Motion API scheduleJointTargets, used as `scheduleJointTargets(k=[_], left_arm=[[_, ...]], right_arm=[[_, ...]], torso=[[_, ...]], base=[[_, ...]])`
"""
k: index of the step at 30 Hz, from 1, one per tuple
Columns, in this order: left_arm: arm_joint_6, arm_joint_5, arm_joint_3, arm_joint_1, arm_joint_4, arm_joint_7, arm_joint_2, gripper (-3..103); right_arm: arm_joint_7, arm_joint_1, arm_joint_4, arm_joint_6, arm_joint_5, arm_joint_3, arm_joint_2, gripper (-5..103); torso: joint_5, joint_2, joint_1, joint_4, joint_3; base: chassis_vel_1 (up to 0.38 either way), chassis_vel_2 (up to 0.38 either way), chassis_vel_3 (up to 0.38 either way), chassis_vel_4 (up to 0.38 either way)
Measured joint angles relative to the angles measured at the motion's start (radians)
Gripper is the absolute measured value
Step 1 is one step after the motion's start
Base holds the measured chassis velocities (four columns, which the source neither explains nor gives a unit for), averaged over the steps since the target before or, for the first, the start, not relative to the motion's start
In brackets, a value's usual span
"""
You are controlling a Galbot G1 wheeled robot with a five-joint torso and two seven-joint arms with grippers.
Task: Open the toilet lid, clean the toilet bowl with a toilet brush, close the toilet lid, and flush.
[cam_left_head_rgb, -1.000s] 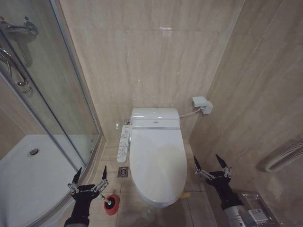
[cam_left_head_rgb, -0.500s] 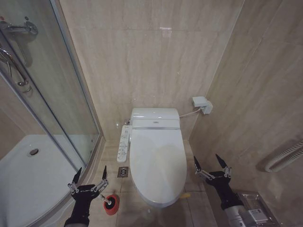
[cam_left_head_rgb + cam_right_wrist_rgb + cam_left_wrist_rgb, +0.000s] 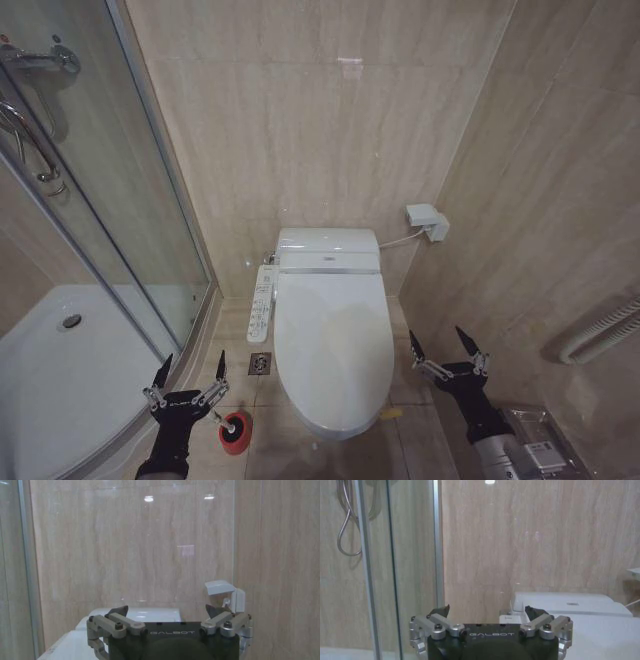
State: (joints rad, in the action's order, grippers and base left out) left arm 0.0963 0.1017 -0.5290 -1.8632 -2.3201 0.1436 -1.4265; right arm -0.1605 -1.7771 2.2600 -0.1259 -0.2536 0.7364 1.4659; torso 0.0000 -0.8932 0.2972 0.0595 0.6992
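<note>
Fingers spread wide and holding nothing on both arms: the left gripper (image 3: 188, 375) hangs low just beside the toilet brush (image 3: 230, 427), the right gripper (image 3: 447, 354) low on the other side of the toilet bowl (image 3: 335, 428); each is apart from the toilet. By my reading nothing of the task is done yet: the toilet lid (image 3: 333, 345) lies flat and shut over the bowl, so opening, scrubbing, closing and flushing all remain; the brush stands head-down in its red cup holder (image 3: 237, 435) on the floor, near the bowl's front.
</note>
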Motion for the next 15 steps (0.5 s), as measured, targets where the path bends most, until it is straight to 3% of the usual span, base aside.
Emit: scheduleJointTargets(k=[15], left_arm=[[0.0,0.0,0.0,0.0,0.0,0.0,0.0,98]], right_arm=[[0.0,0.0,0.0,0.0,0.0,0.0,0.0,100]], torso=[[0.0,0.0,0.0,0.0,0.0]], base=[[0.0,0.0,0.0,0.0]])
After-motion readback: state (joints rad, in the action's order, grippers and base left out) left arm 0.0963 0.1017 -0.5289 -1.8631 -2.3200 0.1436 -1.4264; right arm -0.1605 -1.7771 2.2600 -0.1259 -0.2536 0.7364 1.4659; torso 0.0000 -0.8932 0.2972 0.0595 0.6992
